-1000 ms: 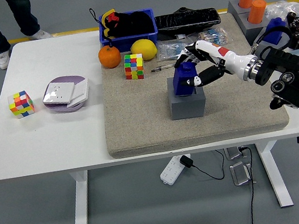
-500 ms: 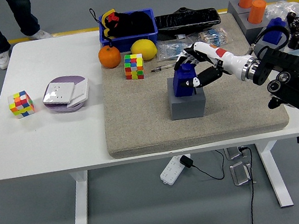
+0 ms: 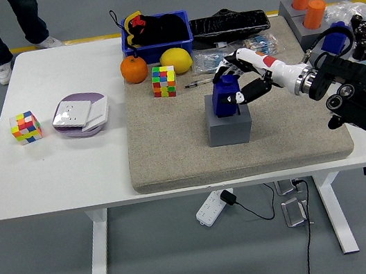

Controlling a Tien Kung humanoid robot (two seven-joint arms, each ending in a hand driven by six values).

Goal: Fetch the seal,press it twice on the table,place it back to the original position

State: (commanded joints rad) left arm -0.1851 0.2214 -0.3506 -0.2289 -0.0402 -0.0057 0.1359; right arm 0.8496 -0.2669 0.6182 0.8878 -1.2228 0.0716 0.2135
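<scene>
Right robot hand (image 3: pixel 236 84) with fingers curled around the blue seal (image 3: pixel 224 95), thumb below on the near side and the other fingers (image 3: pixel 227 66) draped over the top. The seal sits on, or just above, the grey block (image 3: pixel 229 127) that serves as its holder, near the middle of the beige mat (image 3: pixel 172 153) covering the right part of the white worktop (image 3: pixel 48 173); whether the base has cleared the block cannot be told from this view. Of the left arm only the fingertips are in view, at the bottom left corner.

Judged risks: the grasp appears to bear on the upper part of the seal only, so a tilted lift may drag the base against the block's rim and shift or tip the block; a loose hold may let the seal rotate in the fingers, giving an uneven press on the surface.

Orientation: the seal's long axis runs roughly vertical, handle upward and stamping face downward toward the block, leaning slightly toward the hand.

Nearby but well apart: a Rubik's cube (image 3: pixel 164 82), an orange (image 3: pixel 134 69) and a lemon (image 3: pixel 176 61) at the mat's far edge
</scene>
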